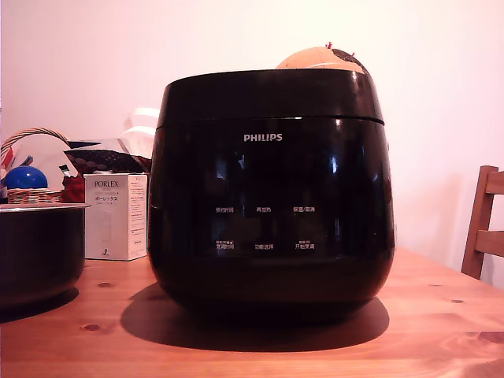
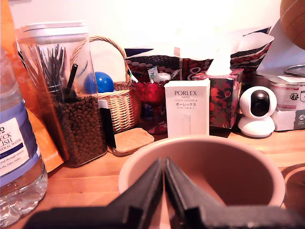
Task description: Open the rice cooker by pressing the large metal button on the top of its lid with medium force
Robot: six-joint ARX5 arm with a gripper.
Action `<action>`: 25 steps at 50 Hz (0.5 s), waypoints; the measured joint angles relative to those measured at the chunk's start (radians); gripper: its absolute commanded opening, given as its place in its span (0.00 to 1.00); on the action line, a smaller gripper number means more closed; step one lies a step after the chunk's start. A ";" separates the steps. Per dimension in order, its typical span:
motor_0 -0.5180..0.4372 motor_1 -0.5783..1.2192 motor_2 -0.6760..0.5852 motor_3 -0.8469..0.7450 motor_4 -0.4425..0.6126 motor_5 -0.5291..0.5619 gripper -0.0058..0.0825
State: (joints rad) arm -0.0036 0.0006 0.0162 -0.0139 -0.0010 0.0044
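While the rice cooker [image 1: 272, 189] sits shut near the middle of the bench [image 1: 441, 331], its lid [image 1: 268, 94] down, we cannot see the metal button from either view. Our pincer [image 2: 165, 191] shows only in the wrist view, its jaws nearly together, holding nothing, above a pinkish bowl [image 2: 238, 162]. We judge the risk is a blind press landing off the button, skidding on the glossy dome or nudging the cooker toward the dark pot [image 1: 39, 252].

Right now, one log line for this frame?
rice cooker: lid shut | gripper: closed, empty, above pink bowl | press: not started
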 measured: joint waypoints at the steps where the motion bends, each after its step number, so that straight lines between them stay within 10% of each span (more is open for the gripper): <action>1: 0.000 0.000 0.000 0.002 0.005 0.000 0.04; 25: -0.001 -0.003 0.018 0.171 0.152 -0.094 0.04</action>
State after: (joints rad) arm -0.0044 -0.0029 0.0341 0.1574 0.1509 -0.0895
